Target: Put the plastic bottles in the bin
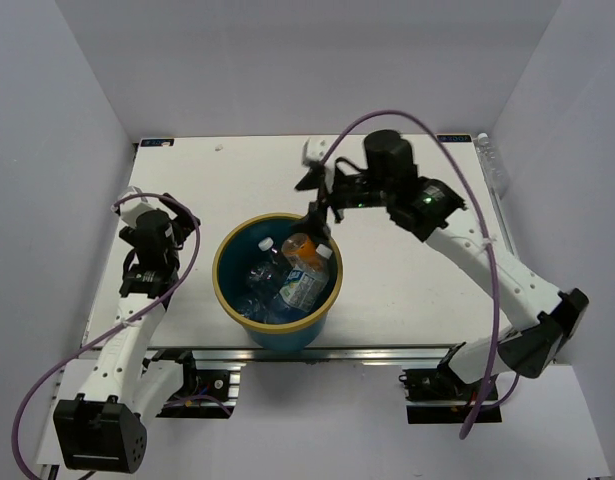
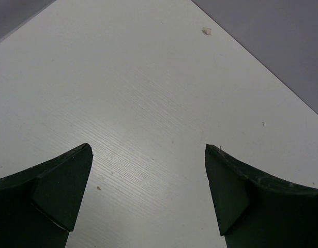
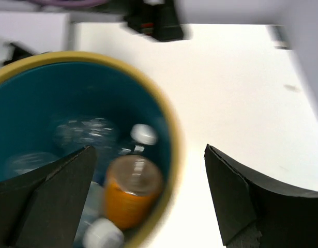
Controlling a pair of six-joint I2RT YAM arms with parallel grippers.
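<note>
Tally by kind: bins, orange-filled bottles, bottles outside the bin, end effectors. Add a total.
Round teal-blue plastic bin: 1
Orange-filled clear plastic bottle in it: 1
Clear plastic bottle outside, at the table's right edge: 1
Dark left end effector and right end effector: 2
Total: 5

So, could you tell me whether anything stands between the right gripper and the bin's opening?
Nothing visible does. The right gripper hangs open above the bin at its far rim; only bottles already inside, the orange-filled bottle on top, lie beneath.
</note>
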